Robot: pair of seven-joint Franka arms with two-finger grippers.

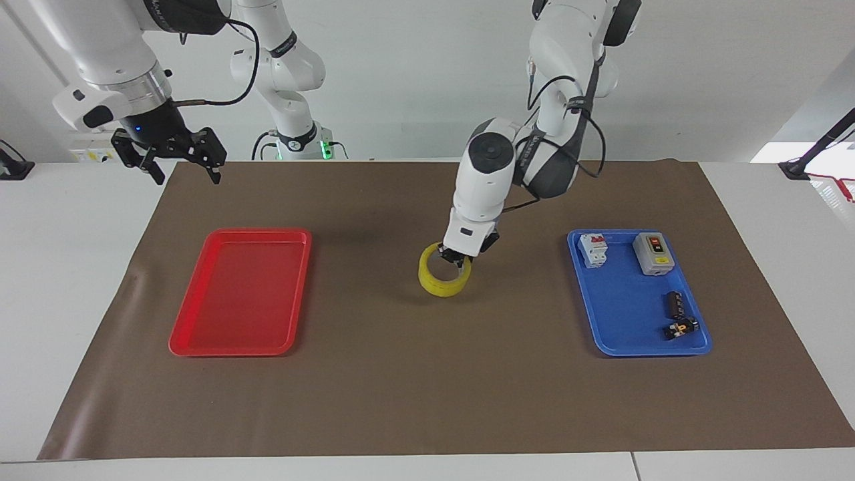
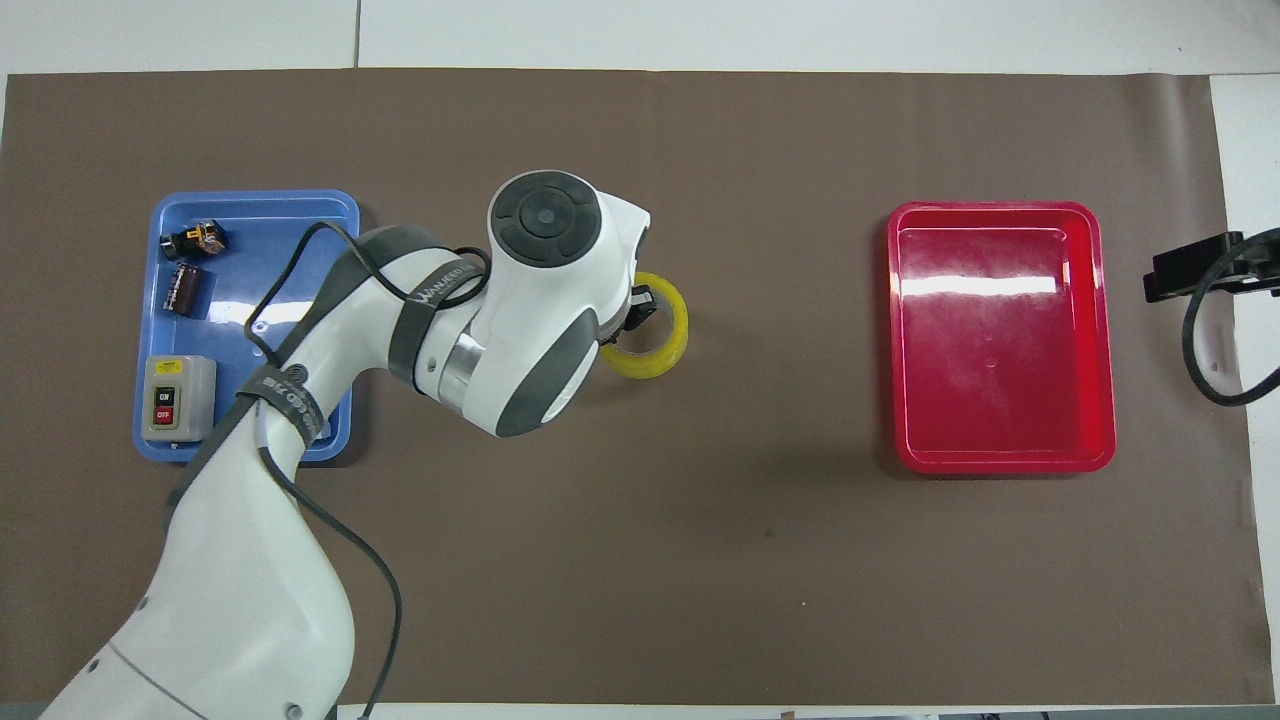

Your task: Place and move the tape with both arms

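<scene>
Left gripper [image 1: 458, 260] pinching tape [image 1: 443, 278] rim, holding it above brown mat [image 1: 427, 401]; right gripper [image 1: 179, 164] spread, waiting.

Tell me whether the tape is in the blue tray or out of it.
Out. The tape is over the brown mat between the blue tray and the red tray, gripped at its rim by the left pincer.

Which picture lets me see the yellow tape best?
The facing view: the whole ring of the tape shows in the middle of the brown mat, with the left tool gripping its rim. In the overhead view the left arm's big white body covers part of the tape.
</scene>
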